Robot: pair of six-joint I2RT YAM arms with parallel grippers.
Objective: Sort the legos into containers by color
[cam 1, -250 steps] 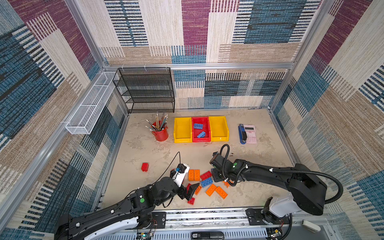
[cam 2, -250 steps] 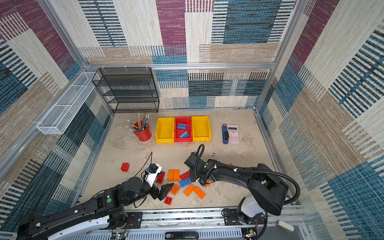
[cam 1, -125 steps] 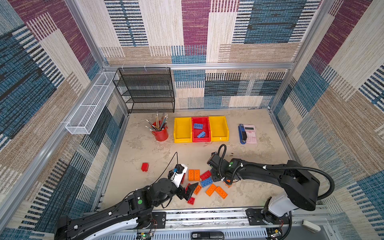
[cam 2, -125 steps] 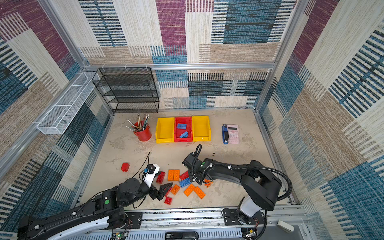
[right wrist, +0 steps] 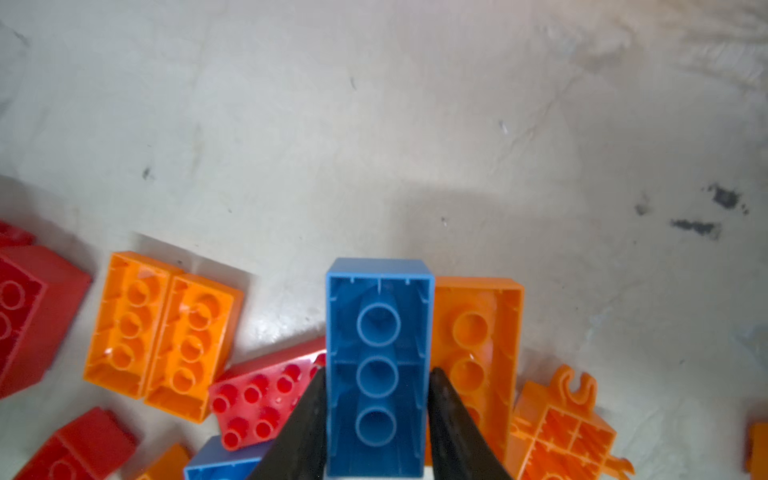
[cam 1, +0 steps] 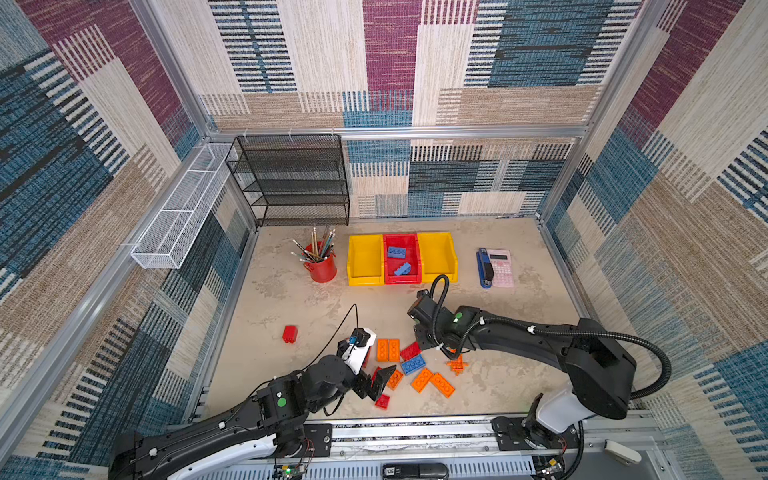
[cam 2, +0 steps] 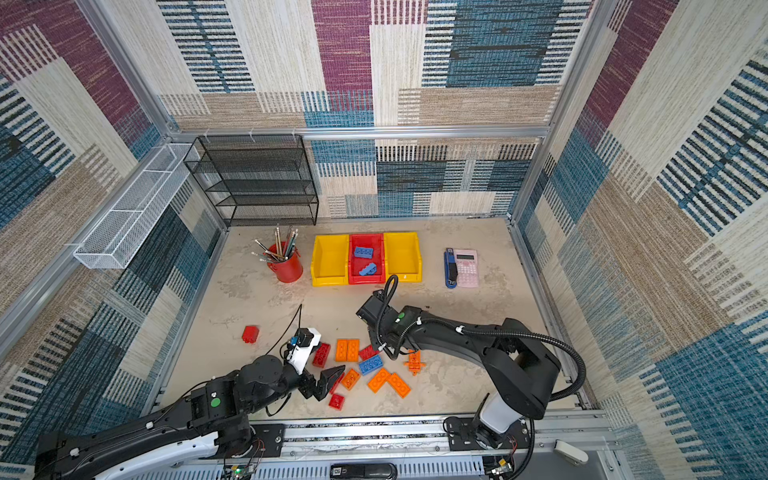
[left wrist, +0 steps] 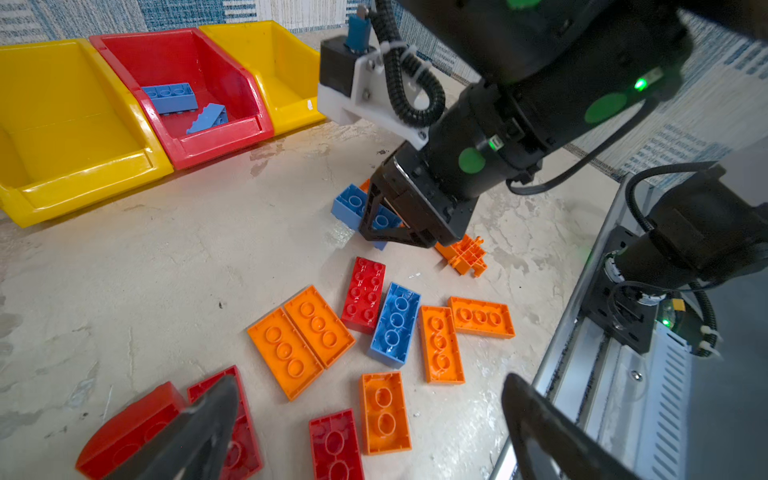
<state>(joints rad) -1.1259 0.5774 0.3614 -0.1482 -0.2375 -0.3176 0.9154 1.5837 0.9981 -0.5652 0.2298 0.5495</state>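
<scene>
Loose legos in red, orange and blue lie in a heap [cam 1: 411, 368] near the front of the table, and one red brick [cam 1: 289, 333] lies apart to the left. My right gripper [right wrist: 378, 372] is shut on a blue brick [right wrist: 378, 316], hollow underside facing the camera. The left wrist view shows that brick [left wrist: 353, 203] tilted, clamped at the heap's far edge. My left gripper [left wrist: 370, 432] hangs open over red and orange bricks at the heap's near edge, holding nothing. At the back stand the containers: a yellow bin [cam 1: 365, 259], a red bin [cam 1: 402, 279] with two blue bricks, and another yellow bin [cam 1: 436, 254].
A red pencil cup [cam 1: 322, 270] stands left of the bins. A blue stapler and pink calculator [cam 1: 500, 268] lie to their right. A black mesh shelf [cam 1: 291, 183] fills the back left corner, and a white wire basket [cam 1: 178, 212] hangs on the left wall. A metal rail [cam 1: 415, 428] borders the front.
My right gripper has closed its fingers onto the blue brick and its wrist has shifted slightly left and back. The left arm has hardly moved and stays open.
</scene>
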